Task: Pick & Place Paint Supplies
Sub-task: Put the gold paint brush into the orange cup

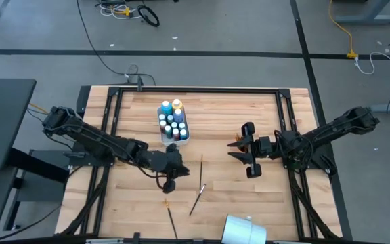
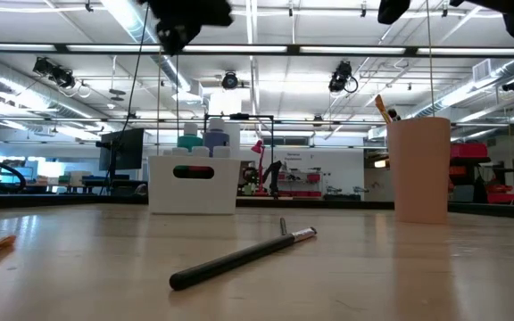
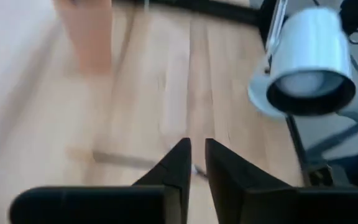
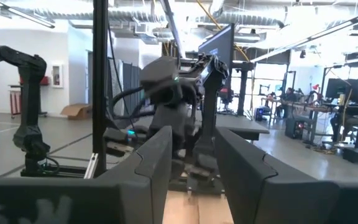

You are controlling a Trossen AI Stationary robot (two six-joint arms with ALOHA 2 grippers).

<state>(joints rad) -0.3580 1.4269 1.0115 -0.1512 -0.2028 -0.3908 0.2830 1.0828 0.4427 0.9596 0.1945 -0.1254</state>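
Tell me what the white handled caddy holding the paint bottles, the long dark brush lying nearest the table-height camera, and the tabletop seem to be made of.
White handled caddy: probably moulded plastic, with smooth matte walls and a cut-out grip.
Long dark brush: dark-finished handle, likely painted wood, with a shiny silver ferrule that looks like metal.
Tabletop: wood, with pale planks whose grain and seams show.

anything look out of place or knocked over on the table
Yes. Thin dark-handled paint brushes lie loose and scattered at odd angles on the wooden table, apart from the white caddy of small paint bottles. A white desk lamp stands at the table's near edge.
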